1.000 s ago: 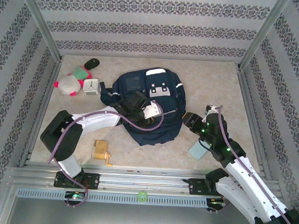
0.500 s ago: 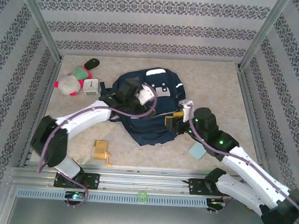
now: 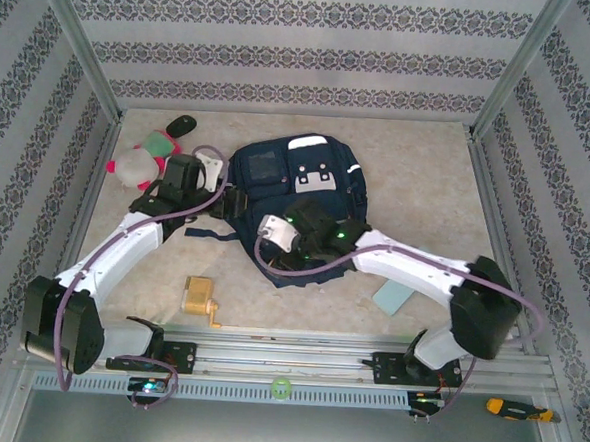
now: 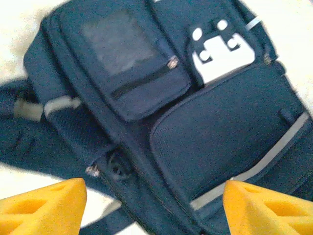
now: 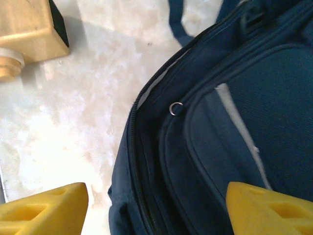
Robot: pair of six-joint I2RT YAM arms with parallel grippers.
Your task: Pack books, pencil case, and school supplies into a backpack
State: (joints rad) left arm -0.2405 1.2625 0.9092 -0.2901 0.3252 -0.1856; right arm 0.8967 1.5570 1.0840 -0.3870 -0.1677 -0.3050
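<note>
Pale marbled bench carried the backpack at centre, apparently zipped; sharpener and pencil case lay unpacked near it. Left jaws and right jaws stood apart, empty, over it. Opening it seemed the step in hand, calling for a pinch on the zip pull.

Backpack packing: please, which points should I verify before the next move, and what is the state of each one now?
1. Left claw empty, fingers apart: ok.
2. Right claw empty, fingers apart: ok.
3. Backpack main zip open wide enough for packing: cannot tell.
4. Pencil sharpener standing free on the table, nothing over it: ok.
5. Pencil case free of the arms: not ok, the right arm crosses above part of it.
</note>
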